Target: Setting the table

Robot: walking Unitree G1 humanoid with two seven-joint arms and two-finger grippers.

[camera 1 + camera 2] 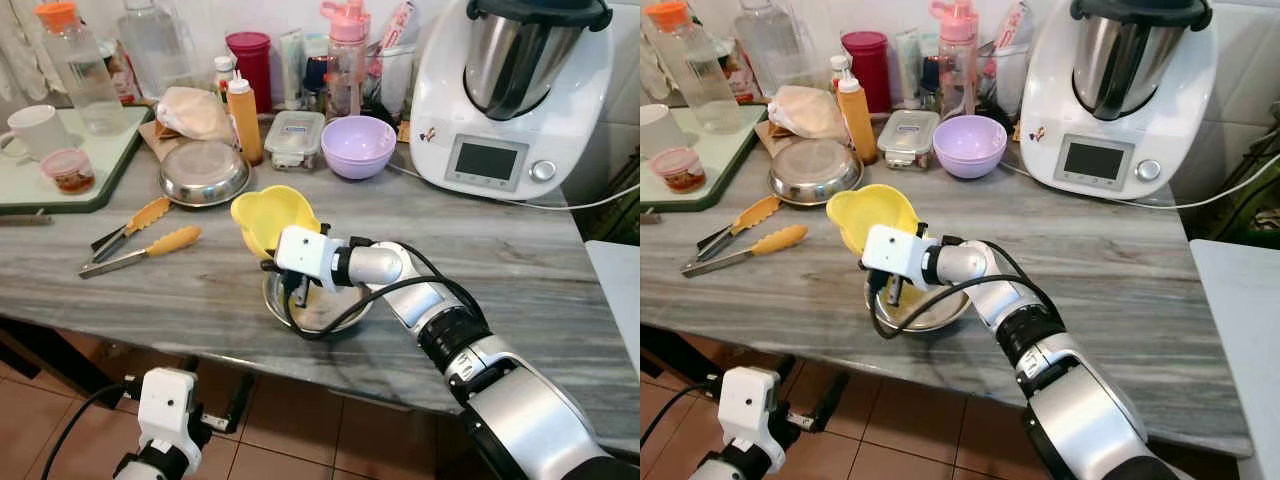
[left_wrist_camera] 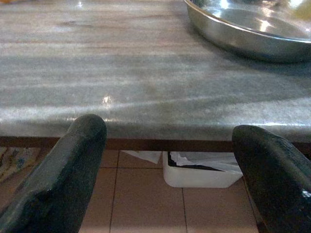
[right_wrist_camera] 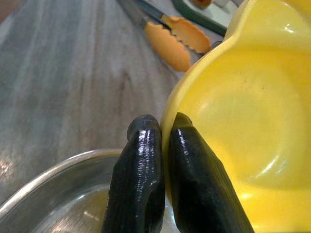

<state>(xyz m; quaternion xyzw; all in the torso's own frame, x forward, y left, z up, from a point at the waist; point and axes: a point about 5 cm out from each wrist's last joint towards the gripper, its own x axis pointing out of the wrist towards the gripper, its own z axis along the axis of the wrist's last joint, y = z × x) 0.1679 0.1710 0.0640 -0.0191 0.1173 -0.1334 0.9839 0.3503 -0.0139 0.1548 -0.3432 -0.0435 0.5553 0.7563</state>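
Note:
A yellow bowl point(image 1: 270, 213) is tilted on its side over a steel bowl point(image 1: 335, 312) that sits near the front edge of the marble counter point(image 1: 520, 270). My right gripper point(image 3: 158, 145) is shut on the yellow bowl's rim point(image 3: 233, 121), one finger inside and one outside. Its fingertips hang just above the steel bowl's rim point(image 3: 43, 179). My left gripper point(image 2: 167, 160) is open with nothing between its fingers. It is in front of the counter, just above the height of the counter's edge, with the left wrist point(image 1: 165, 405) over the tiled floor.
Orange-tipped tongs point(image 1: 140, 243) lie left of the bowls. Behind stand a steel dish point(image 1: 205, 172), a purple bowl point(image 1: 357, 145), a lidded container point(image 1: 293, 135), bottles, a green tray point(image 1: 100, 185) and a white kitchen machine point(image 1: 510, 95) with its cable. A white bin point(image 2: 194, 174) sits under the counter.

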